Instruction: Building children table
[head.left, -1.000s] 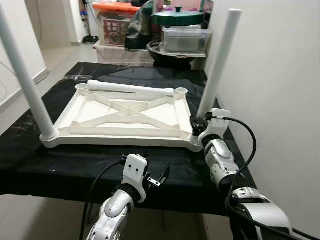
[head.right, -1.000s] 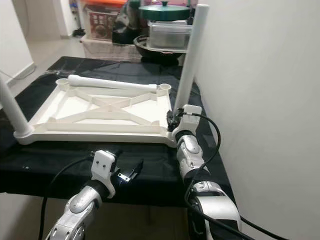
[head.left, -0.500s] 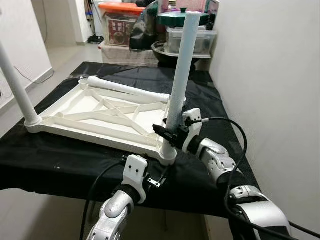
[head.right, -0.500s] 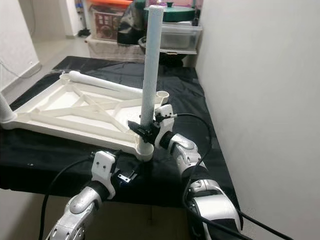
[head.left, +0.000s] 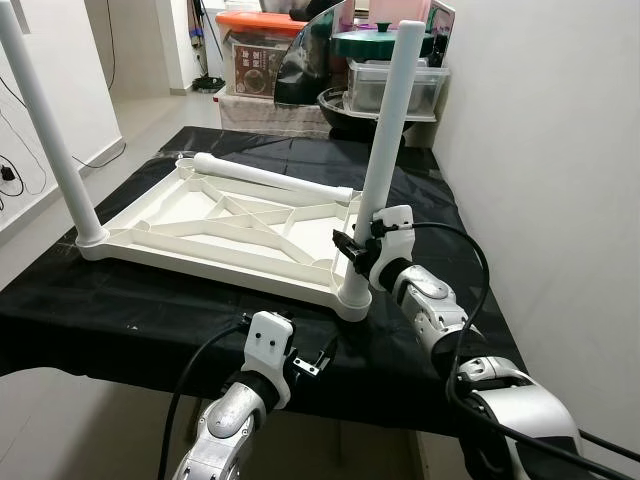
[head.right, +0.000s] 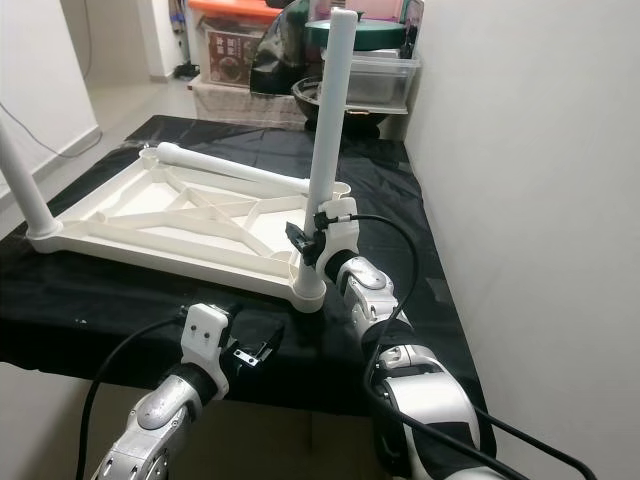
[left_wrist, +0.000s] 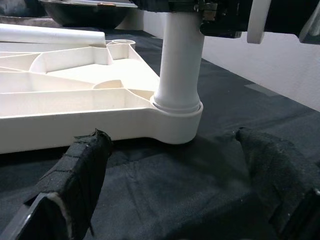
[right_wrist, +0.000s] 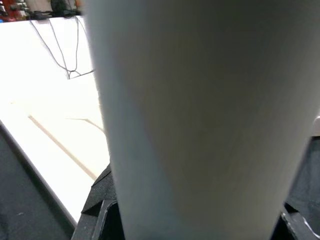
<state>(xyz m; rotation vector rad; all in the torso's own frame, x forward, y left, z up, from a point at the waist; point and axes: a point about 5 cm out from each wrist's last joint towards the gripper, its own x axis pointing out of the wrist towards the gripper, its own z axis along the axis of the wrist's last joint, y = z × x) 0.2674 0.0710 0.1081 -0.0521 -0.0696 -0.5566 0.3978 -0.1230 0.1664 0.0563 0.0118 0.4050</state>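
Left eye view first: big counter (head.left: 120, 330) under a black cloth, pushed up next to a plain white wall (head.left: 540, 150) on the right. Upside-down white plastic tabletop (head.left: 225, 225) lying flat on that cloth, ribbed underside facing up, slightly skewed to the counter edge. Two white legs already standing upright in corner sockets: near-right leg (head.left: 385, 140) and near-left leg (head.left: 50, 130). Third leg (head.left: 270, 178) just lying loose across the far edge of the tabletop, between the two empty far sockets. Beyond the counter, a heap of household stuff, including an orange-lidded storage box (head.left: 265, 50) and a green-lidded pot (head.left: 375, 45) on top of clear tubs.

Right end effector (head.left: 355, 250) clamped around the lower part of the near-right leg, just above its socket, black fingers hugging the tube from either side. Right wrist view pretty much all white tube (right_wrist: 205, 115) up close, with a black finger (right_wrist: 102, 200) poking out beside it.

Left end effector (head.left: 318, 358) down low at the near edge of the counter, holding nothing, fingers spread wide. Left wrist view looking between those two black padded fingers (left_wrist: 82, 165) straight at the corner socket (left_wrist: 176, 120) with the leg seated in it, well short of touching it, fingers over the black cloth.
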